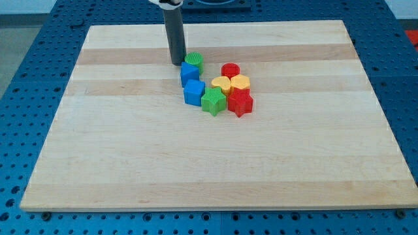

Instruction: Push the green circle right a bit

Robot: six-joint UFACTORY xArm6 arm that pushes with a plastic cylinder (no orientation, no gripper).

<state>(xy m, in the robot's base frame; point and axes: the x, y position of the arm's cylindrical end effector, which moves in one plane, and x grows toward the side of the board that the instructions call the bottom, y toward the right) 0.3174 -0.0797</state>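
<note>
Pale wooden board (215,163), striped lengthwise in lighter and darker bands, lying on a blue perforated table (26,78) and carrying a single cluster of coloured blocks near its upper middle. The arm ends in a straight dark rod with no jaws to open or close, and it holds nothing; the rod descends from the view's top, and the tip (177,62) rests on the board at the upper left edge of the cluster. Just to the tip's right, touching it or very nearly so, sits the green circle (194,62), a short round block and the topmost piece of the group. Immediately below the green circle, below and slightly right of the tip, lies a blue block (189,74), and beneath that a second blue block (194,93), roughly cube-like; the exact shapes of both are hard to make out. Further to the tip's lower right, a green star (213,102) adjoins the lower blue block on its right side. Well to the tip's right stands a red circle (230,70), separated from the green circle by a small gap of bare wood. Below the red circle, two yellow blocks sit side by side: a left yellow block (221,84) and a right yellow block (240,83), the left a heart, the right a hexagon. A red star (240,102) closes the cluster at its lower right, beside the green star.
</note>
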